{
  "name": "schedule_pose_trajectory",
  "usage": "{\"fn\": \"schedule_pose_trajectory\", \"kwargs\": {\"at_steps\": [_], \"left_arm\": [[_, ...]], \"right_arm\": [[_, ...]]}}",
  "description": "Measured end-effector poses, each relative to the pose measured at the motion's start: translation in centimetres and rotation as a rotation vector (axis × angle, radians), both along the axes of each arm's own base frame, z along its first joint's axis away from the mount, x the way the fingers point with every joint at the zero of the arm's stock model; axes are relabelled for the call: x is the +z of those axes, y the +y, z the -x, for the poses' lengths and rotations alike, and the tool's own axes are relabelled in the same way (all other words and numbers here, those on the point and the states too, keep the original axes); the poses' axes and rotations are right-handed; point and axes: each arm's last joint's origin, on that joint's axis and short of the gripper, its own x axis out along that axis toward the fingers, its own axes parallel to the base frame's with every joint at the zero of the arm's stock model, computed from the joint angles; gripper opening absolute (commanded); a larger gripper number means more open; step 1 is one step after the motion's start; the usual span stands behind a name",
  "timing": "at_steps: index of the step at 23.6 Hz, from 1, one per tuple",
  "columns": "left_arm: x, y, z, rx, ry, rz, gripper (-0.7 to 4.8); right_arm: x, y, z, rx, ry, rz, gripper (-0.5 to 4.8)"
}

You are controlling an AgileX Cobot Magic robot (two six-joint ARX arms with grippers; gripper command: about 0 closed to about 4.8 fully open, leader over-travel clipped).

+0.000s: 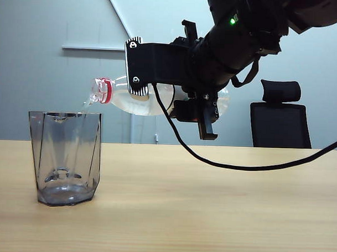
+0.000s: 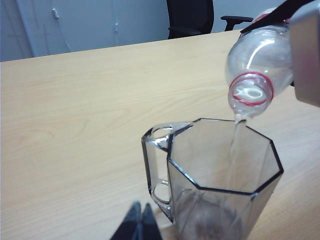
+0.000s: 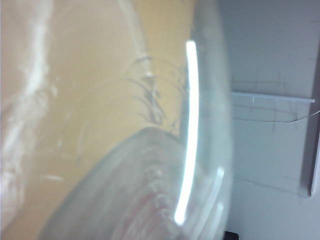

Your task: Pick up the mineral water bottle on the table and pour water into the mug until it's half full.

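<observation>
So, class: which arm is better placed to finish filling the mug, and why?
Right: its pincer grips the tilted mineral water bottle, water streaming into the mug. The left pincer sits shut beside the mug.

Mug (image 1: 64, 158) on table (image 1: 209, 216) left; bottle (image 1: 137, 97) tipped above in right gripper (image 1: 175, 87); left gripper (image 2: 140, 222) just beside mug.
</observation>
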Motion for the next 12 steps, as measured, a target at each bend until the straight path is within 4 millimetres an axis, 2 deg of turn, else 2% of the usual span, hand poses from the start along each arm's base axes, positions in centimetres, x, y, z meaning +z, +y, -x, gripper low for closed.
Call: {"fn": "schedule_pose_trajectory", "kwargs": {"at_steps": [12], "left_arm": [[0.0,0.0,0.0,0.0,0.0,0.0,-0.02]], "right_arm": [[0.06,-0.04,0.0,-0.025,-0.024,0.036,2.6]]}}
